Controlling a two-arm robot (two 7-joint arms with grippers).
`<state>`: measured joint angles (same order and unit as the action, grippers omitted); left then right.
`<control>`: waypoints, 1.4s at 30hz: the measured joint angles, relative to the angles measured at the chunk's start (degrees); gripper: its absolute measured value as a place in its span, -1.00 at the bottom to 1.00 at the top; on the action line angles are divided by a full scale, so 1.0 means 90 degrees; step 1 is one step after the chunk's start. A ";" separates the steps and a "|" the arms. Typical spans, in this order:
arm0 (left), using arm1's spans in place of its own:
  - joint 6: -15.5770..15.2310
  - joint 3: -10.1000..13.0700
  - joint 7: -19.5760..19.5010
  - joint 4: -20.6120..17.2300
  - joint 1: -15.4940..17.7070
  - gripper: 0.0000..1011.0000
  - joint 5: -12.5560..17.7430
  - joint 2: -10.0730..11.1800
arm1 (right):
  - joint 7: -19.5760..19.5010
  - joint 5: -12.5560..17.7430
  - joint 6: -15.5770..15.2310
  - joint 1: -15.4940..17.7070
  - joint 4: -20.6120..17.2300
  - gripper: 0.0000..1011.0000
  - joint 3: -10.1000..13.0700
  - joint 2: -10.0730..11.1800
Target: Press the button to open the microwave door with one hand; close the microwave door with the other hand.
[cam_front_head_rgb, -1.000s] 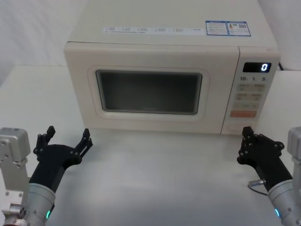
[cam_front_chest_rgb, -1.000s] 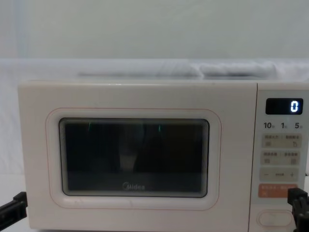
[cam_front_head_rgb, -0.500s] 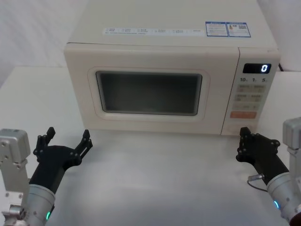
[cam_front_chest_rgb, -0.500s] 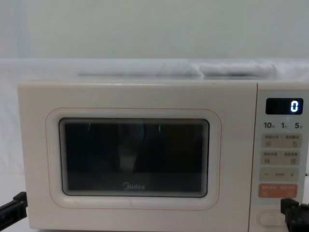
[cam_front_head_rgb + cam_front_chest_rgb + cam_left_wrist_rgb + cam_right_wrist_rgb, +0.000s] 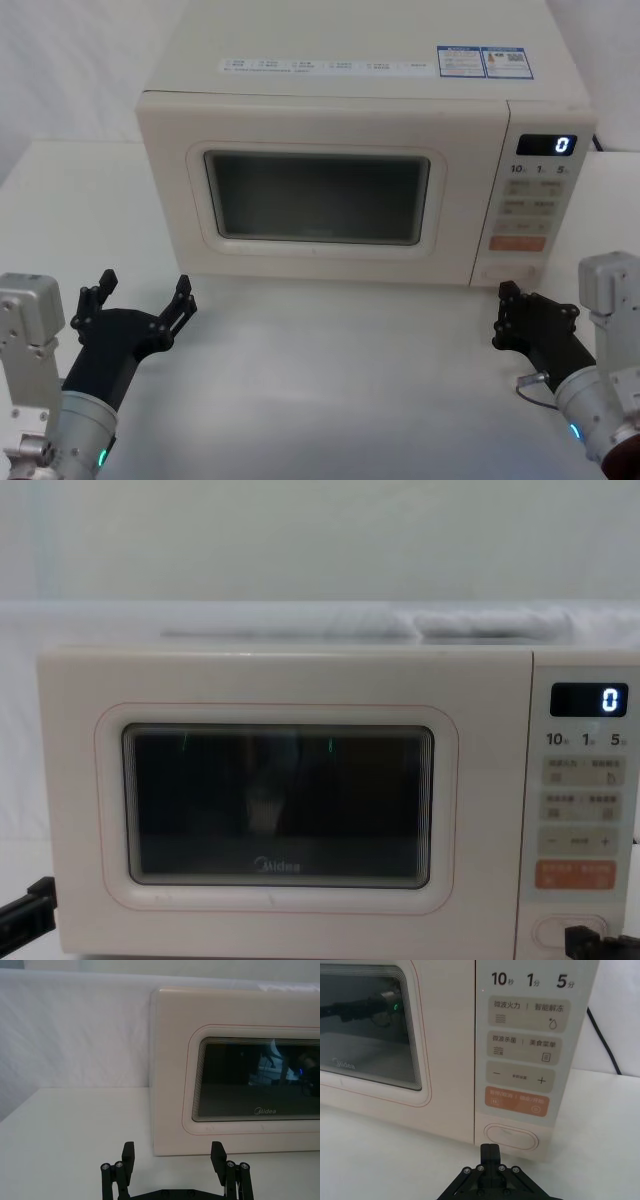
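Your robot's two arms, matte black at the tips and silver behind.
On the left gripper (image 5: 140, 299) you see black linkage fingers with small silver pivot screws, a silver wrist and a green light; the right gripper (image 5: 506, 317) has black blocky housing, a grey box, a thin cable loop.

The microwave door (image 5: 320, 188) is shut flush with the cream-white oven front — a large panel with a dark, rounded-rectangle glass window, a thin pink outline and a grey "Midea" logo under the glass. The button (image 5: 511, 1137) sits at the foot of the control panel, right of the door — a wide cream oval with a thin raised outline, just below the orange key.
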<state>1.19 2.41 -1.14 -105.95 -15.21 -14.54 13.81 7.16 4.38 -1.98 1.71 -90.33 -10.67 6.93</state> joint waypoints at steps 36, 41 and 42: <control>0.0000 0.0000 0.0000 0.0000 0.0000 0.98 0.0000 0.0000 | -0.0018 0.0090 -0.0584 -0.0470 0.0379 -1.00 0.0091 -0.0223; 0.0000 0.0000 0.0000 0.0000 0.0000 0.98 0.0000 0.0000 | -0.0062 0.0093 -0.0592 -0.0509 0.0421 -1.00 0.0130 -0.0261; 0.0000 0.0000 0.0000 0.0000 0.0000 0.98 0.0000 0.0000 | -0.0069 0.0093 -0.0592 -0.0513 0.0430 -1.00 0.0136 -0.0267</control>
<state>1.19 2.41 -1.14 -105.95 -15.21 -14.54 13.81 6.54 5.22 -7.31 -2.91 -86.46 -9.45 4.53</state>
